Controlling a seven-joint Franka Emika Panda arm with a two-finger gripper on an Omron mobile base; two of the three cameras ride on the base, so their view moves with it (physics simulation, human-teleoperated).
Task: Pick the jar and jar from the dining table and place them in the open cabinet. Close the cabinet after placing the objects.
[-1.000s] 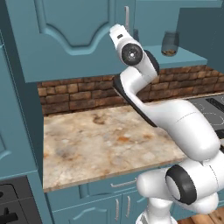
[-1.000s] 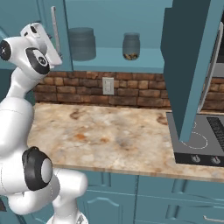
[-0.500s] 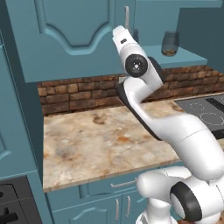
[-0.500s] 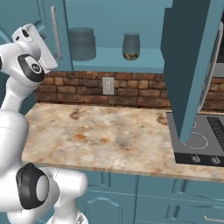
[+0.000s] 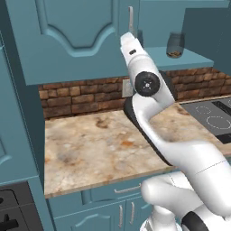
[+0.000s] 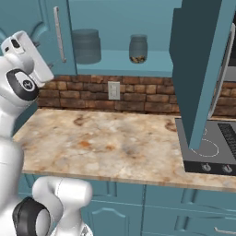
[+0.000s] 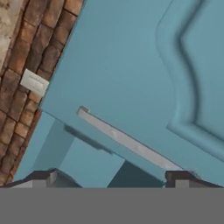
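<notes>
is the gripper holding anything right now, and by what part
Nothing is held. The gripper is open, its fingertips apart just short of the left cabinet door's handle.

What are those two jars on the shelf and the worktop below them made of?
The wide jar looks like smoky grey translucent glass or plastic: the shelf colour shows through dimly. The small jar looks like clear glass, something brownish visible at its bottom. The worktop looks like polished stone, with beige-brown marbled mottling.

The white robot arm (image 5: 146, 85) has swung its upper joints round and drawn its hand back from the left teal arched-panel cabinet door (image 5: 76, 38).
</notes>
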